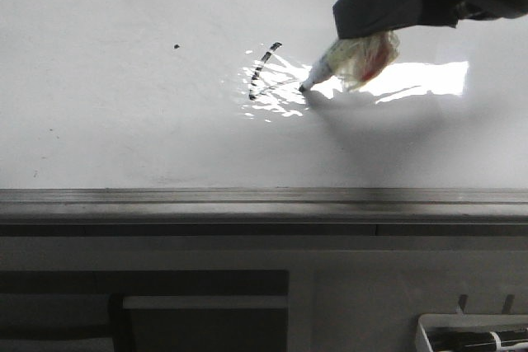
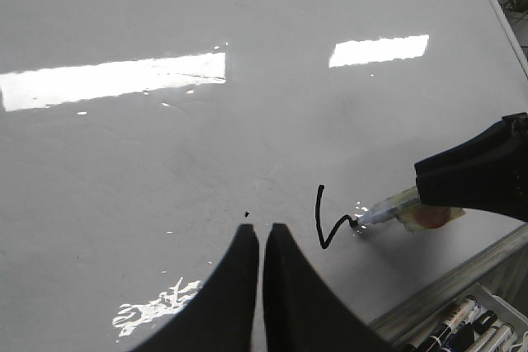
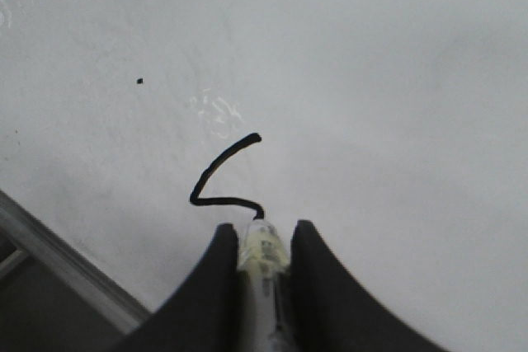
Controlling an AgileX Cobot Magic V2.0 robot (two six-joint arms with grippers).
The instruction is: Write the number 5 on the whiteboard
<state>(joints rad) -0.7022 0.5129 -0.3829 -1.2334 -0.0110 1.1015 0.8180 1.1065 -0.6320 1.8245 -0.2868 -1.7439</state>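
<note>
The whiteboard [image 1: 124,121] stands upright, glossy white with glare, a grey metal rail [image 1: 247,199] along its lower edge. A partial black stroke of the number 5 [image 1: 262,68] is on it: a slanted line, a sharp corner, then a short line to the pen tip; it shows clearly in the left wrist view [image 2: 323,220] and the right wrist view [image 3: 219,179]. My right gripper [image 3: 262,232] is shut on a white marker [image 1: 342,59], whose tip touches the board at the stroke's end. My left gripper [image 2: 261,232] is shut and empty, in front of the board beside the stroke.
A small stray black dot [image 1: 176,46] sits on the board left of the stroke. A tray with several markers [image 2: 466,327] lies beyond the rail, also at the front view's lower right [image 1: 474,335]. Dark cabinet panels [image 1: 206,319] are below the rail.
</note>
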